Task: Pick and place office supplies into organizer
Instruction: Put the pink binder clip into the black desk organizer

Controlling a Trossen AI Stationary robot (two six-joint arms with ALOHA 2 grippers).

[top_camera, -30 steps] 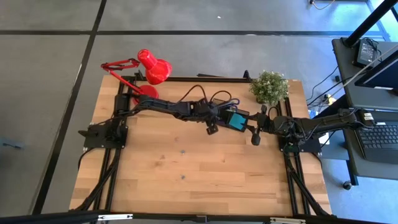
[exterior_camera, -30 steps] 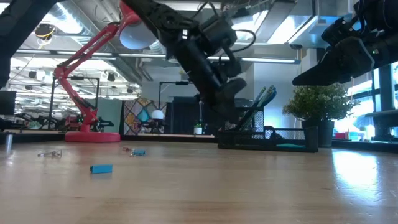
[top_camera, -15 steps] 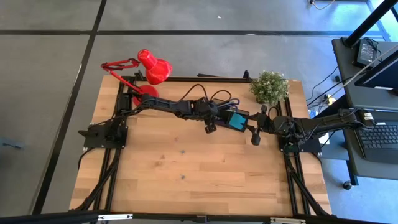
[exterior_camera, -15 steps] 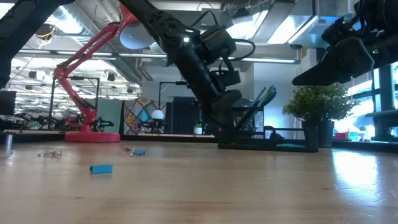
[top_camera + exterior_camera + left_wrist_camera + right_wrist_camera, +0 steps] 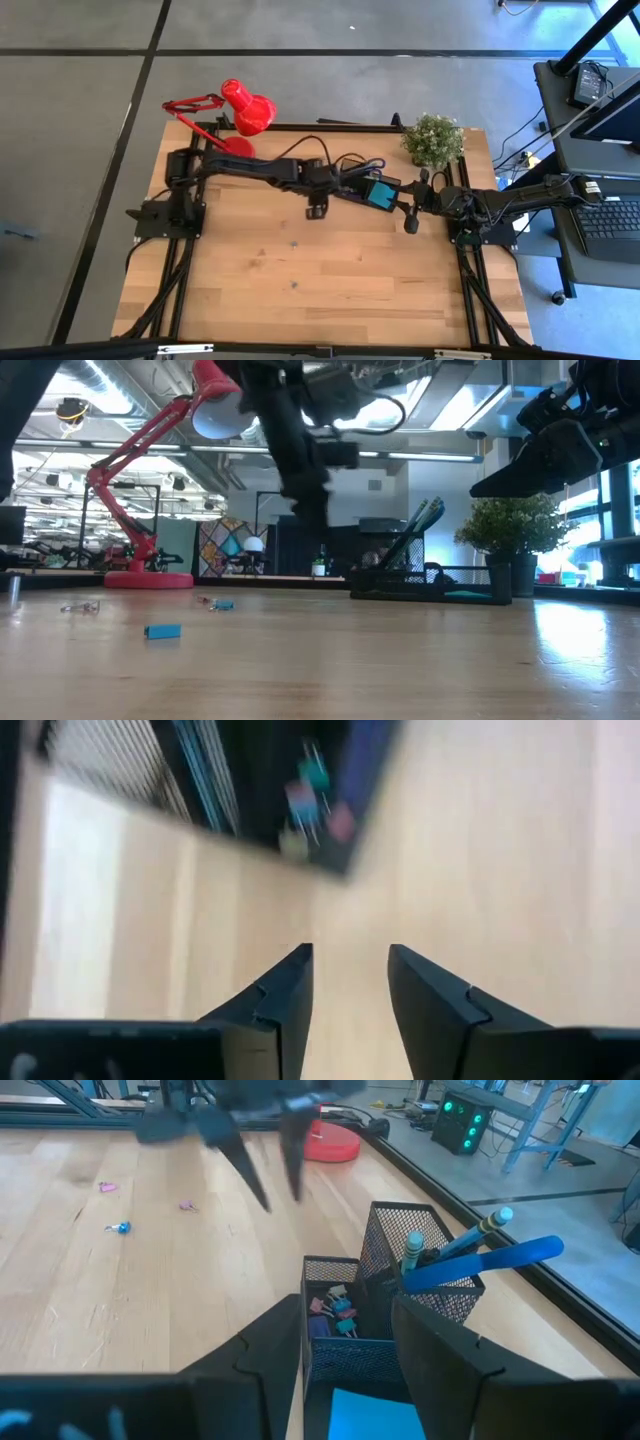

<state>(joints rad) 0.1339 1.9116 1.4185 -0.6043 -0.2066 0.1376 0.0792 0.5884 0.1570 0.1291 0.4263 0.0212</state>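
The job looks mostly done. The organizer [image 5: 385,1295] stands at about 1 o'clock on the tabletop [image 5: 300,260] and already holds the scissors [image 5: 480,1260], a pencil [image 5: 412,1252], a teal pad [image 5: 365,1415] and some small clips [image 5: 335,1315].

What remains is small stuff — a blue bit [image 5: 162,631] lying nearest the low camera, another blue bit [image 5: 222,604] farther back, and tiny pieces [image 5: 115,1227] loose on the bare wood, well apart from the organizer.

The left claw [image 5: 316,209] hangs just off the organizer's 9 o'clock side, fingers spread and empty. The right claw [image 5: 345,1342] hovers over the organizer from the 3 o'clock side, also parted and holding nothing.

A red lamp [image 5: 240,112] stands at 11 o'clock and a plant [image 5: 433,140] just behind the organizer — neither blocks the open middle where the leftovers lie, by my reading.
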